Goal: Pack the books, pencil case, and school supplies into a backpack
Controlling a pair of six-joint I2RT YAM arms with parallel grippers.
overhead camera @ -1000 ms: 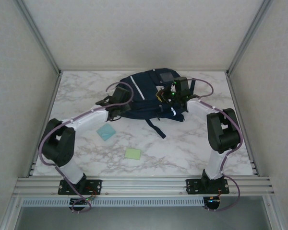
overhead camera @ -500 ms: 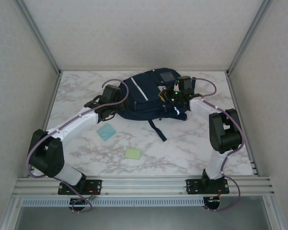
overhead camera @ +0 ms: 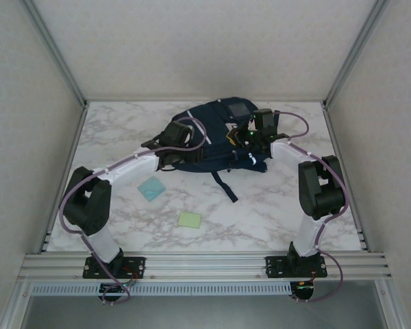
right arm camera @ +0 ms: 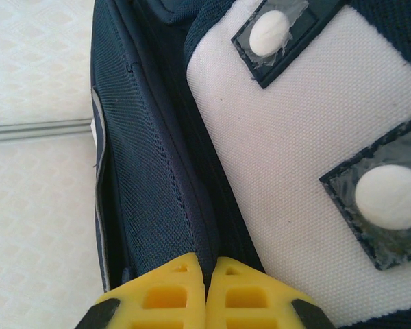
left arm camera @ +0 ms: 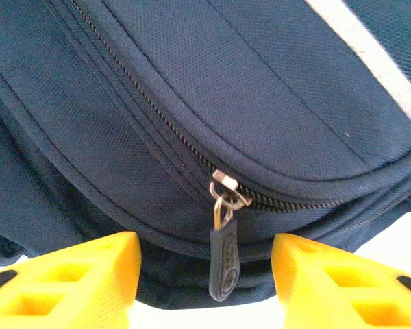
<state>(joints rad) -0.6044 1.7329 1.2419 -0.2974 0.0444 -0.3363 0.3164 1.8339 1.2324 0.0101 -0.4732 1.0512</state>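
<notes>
Navy woven backpack [left arm camera: 260, 82], white trim stripe [left arm camera: 370, 62], dark zipper pull [left arm camera: 222, 264] (silver ring [left arm camera: 222, 202]).

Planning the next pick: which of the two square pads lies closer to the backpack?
The light-blue pad, just in front of the backpack; the smaller pale-green pad lies farther from it.
</notes>
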